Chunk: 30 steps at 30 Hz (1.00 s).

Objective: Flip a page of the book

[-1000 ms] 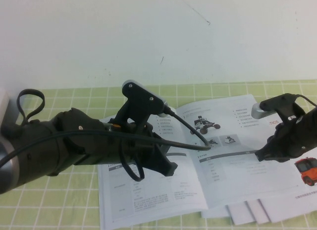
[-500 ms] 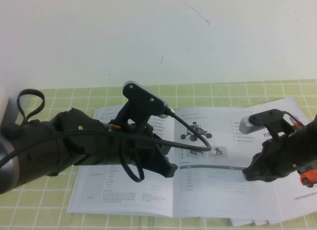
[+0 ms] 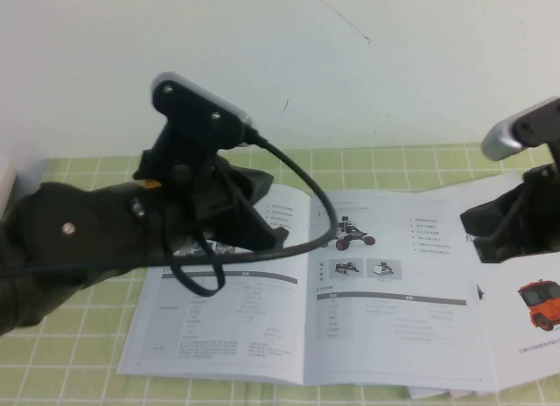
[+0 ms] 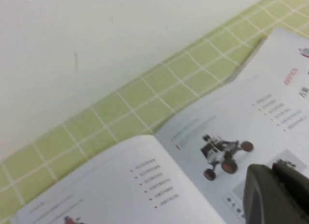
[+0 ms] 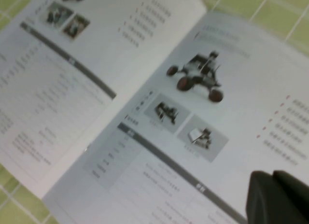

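The book [image 3: 350, 292] lay open on the table [image 3: 70, 353]. The left gripper [image 3: 262, 235] hovered above its left page, jaws seemingly closed; the right gripper [image 3: 499, 227], closed and empty, hung beside its right edge. Lift one leaf only.

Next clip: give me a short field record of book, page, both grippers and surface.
book: open flat, spine near middle
page: buggy side up, lying flat on the right half
left gripper: raised over the book's left half
right gripper: shut, empty, lifted at the book's right edge
surface: green checked cloth
other: loose sheets with orange truck
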Available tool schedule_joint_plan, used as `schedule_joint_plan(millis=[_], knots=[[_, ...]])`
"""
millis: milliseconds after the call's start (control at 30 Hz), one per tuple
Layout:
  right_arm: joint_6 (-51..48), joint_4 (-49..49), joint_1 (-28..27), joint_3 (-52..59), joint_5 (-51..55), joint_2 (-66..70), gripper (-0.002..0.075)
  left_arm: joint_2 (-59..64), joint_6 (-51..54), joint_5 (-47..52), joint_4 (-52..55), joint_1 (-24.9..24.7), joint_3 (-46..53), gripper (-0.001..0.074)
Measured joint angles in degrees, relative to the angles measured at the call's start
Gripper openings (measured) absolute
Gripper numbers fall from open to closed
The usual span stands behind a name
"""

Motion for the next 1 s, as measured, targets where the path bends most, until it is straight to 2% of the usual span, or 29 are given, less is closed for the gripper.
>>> schedule_joint_plan(millis=[200,400,500,567,633,733,1000], knots=[[0.0,-0.1,0.0,7.9,-7.2,-14.6,-0.0002,-11.6,0.3,-11.7,-3.6,0.0,10.5,-0.0004],[-3.3,1.5,0.0,12.7,-7.6,-27.1,-0.0002,-23.6,8.0,-14.8,-15.3,0.0,19.0,-0.0004],[-5.3,2.9,0.0,13.5,-7.6,-34.0,-0.0002,-30.5,20.3,-17.6,-27.7,0.0,22.4,-0.0004],[-6.0,3.3,0.0,13.6,-6.8,-38.3,-0.0002,-35.3,32.1,-21.8,-37.9,0.0,24.0,-0.0004],[-6.7,3.4,0.0,13.6,-5.3,-41.8,-0.0002,-39.4,39.5,-26.8,-42.8,0.0,25.1,-0.0004],[-7.9,3.6,0.0,13.7,-2.8,-44.6,-0.0002,-45.3,43.9,-32.1,-45.6,-0.1,26.8,-0.0004],[-9.0,3.8,0.0,13.8,2.5,-45.2,-0.0002,-55.0,45.4,-32.3,-46.6,-0.1,28.2,-0.0004]])
